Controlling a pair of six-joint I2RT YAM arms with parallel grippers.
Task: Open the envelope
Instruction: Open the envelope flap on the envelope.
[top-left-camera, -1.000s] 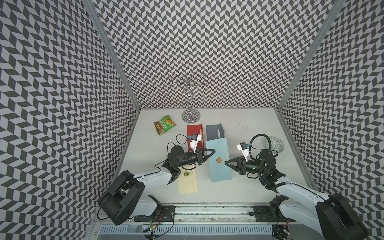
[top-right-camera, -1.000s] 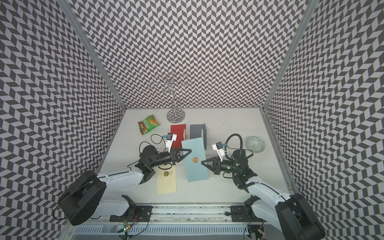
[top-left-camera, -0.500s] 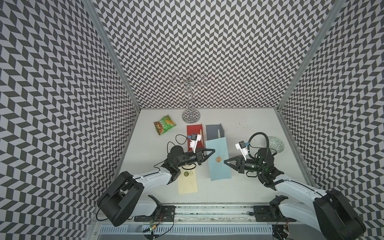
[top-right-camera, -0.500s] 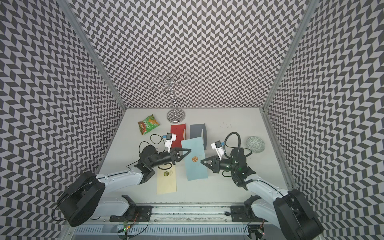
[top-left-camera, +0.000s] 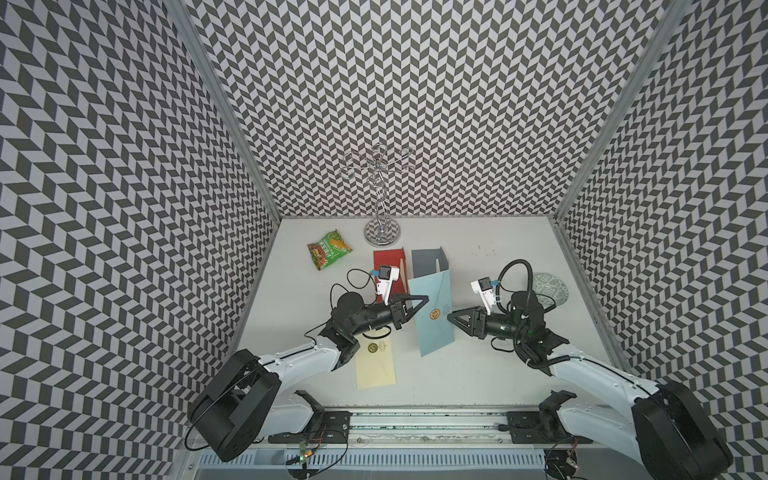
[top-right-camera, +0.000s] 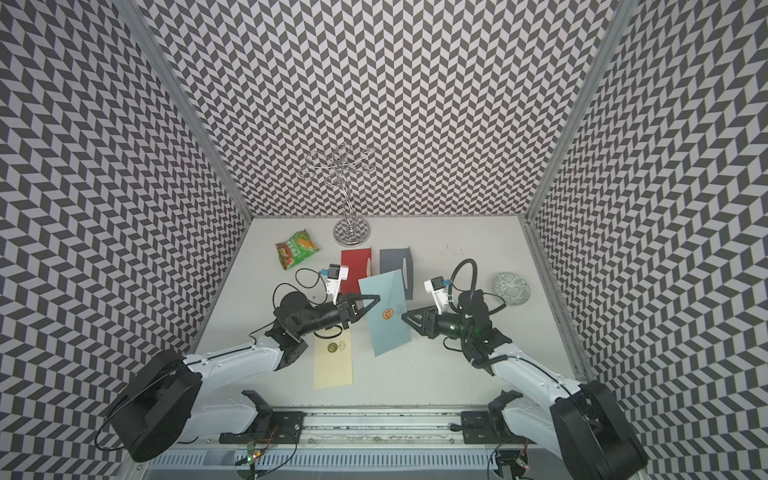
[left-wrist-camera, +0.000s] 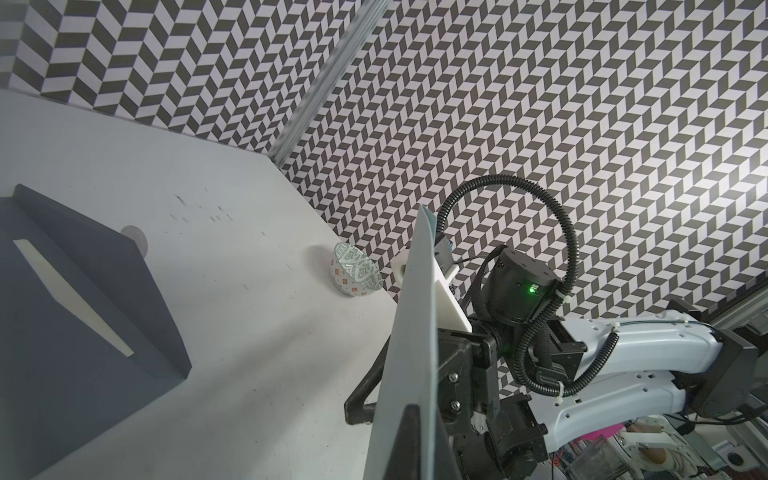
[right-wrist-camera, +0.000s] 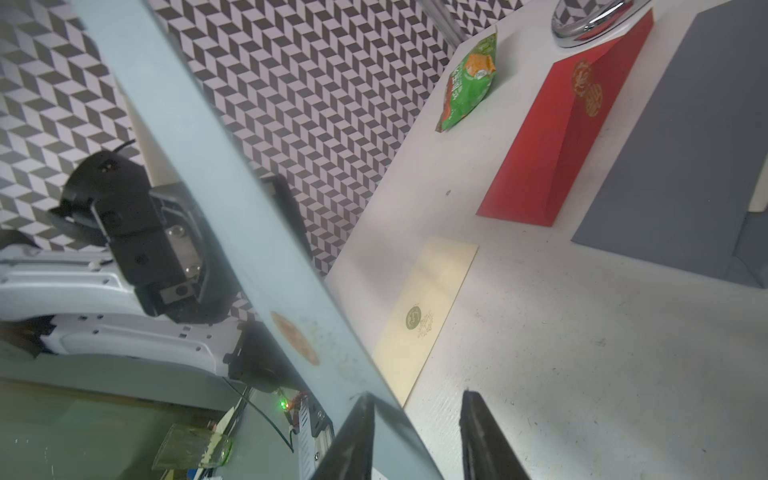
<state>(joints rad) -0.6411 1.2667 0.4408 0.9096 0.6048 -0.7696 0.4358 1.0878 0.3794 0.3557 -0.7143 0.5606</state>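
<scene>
The light blue envelope (top-left-camera: 432, 328) with an orange round seal (right-wrist-camera: 295, 336) hangs tilted above the table in both top views. My left gripper (top-left-camera: 423, 300) is shut on its left edge, and in the left wrist view the envelope (left-wrist-camera: 411, 332) shows edge-on, with one dark finger (left-wrist-camera: 409, 436) across its face. My right gripper (top-left-camera: 452, 319) is at the envelope's right edge, near the seal. In the right wrist view the right gripper (right-wrist-camera: 417, 401) is open, one fingertip (right-wrist-camera: 361, 415) lying against the envelope (right-wrist-camera: 249, 249) and the other standing free of it.
A cream envelope (top-left-camera: 375, 361) lies flat under the left arm. A red envelope (top-left-camera: 388, 266) and a grey envelope (top-left-camera: 428, 262) lie behind the blue one. A green snack bag (top-left-camera: 328, 249), a metal stand (top-left-camera: 381, 232) and a patterned bowl (top-left-camera: 550, 289) stand farther off.
My right gripper's jaws have parted at the envelope's right edge. The left gripper still holds the envelope in about the same place.
</scene>
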